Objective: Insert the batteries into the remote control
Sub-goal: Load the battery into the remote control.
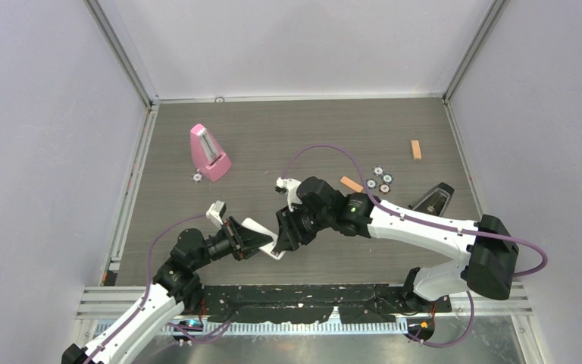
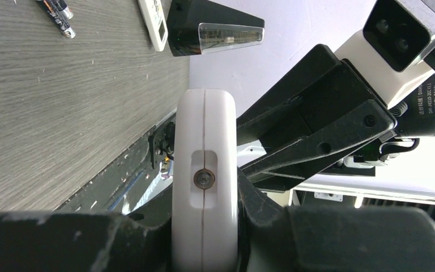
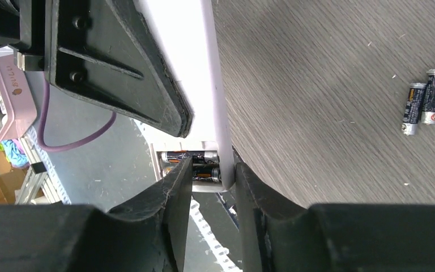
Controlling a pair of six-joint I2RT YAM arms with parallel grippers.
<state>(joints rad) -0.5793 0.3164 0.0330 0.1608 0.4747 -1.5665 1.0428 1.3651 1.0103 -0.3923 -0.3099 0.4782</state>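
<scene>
Gripping the remote control (image 2: 204, 141) edge-on, the left gripper (image 1: 248, 238) had its fingers clamped on the white body, over the near part of the table (image 3: 328, 68). Seam and a single screw faced its own camera; the button face was out of sight.

From overhead only a white sliver showed, and both wrists covered the rest.

The right gripper (image 3: 212, 170) straddled the other end, fingers a narrow gap apart, one against the plain white side and the other across the open bay. Pinching or merely bracketing? That could not be told.

Inside the bay, batteries (image 3: 195, 156) showed as dark bodies with silvery ends, partly masked by that finger, so their count was unclear.

A loose pair (image 3: 422, 102) lay side by side on the table, well apart from the remote control. The left wrist view cut them off at its top edge, near a second remote (image 2: 153, 22), also cropped, and a black wedge (image 2: 215, 28).
</scene>
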